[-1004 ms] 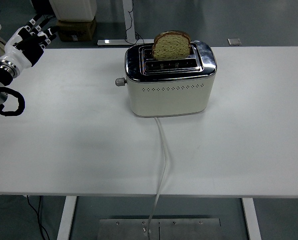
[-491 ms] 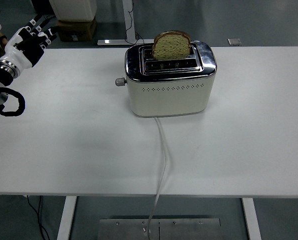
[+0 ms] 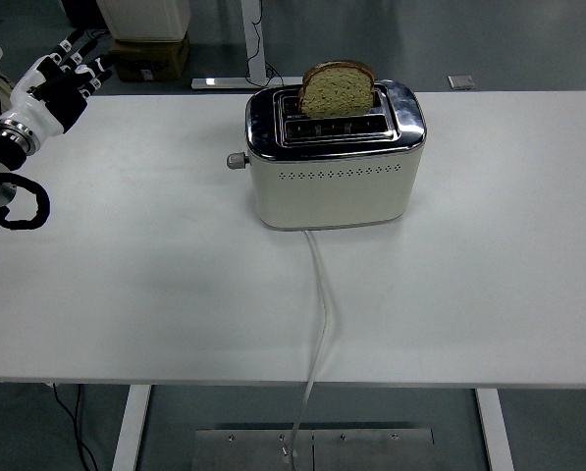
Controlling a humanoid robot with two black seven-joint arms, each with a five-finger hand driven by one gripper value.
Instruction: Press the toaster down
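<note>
Almost nothing is different from a moment ago. The left hand (image 3: 57, 80) has stayed over the far left corner of the table. The toaster, the bread and the cord lie just where they were.

The white table (image 3: 155, 285) is wide and flat. Its legs show under the near edge, with a grey metal plate (image 3: 312, 449) on the floor between them. Past the far edge the floor is dark grey. A cardboard box (image 3: 151, 57) sits back there on the floor with a white box (image 3: 145, 17) on top of it. A small square thing (image 3: 460, 82) lies on the floor farther right.

The cream toaster (image 3: 333, 183) stands on the far half of the table, near the middle. Its top is shiny metal. A slice of brown bread (image 3: 338, 90) sticks up high out of one slot. A small round knob (image 3: 236, 161) pokes out of the toaster's left end. A white cord (image 3: 321, 324) runs from the toaster's front, across the table and down over the near edge.

The left hand is white and black. It hangs over the far left corner of the table, well apart from the toaster. Its fingers are loosely spread and hold nothing. A black cable loop (image 3: 13, 201) hangs near the arm at the left edge.
</note>
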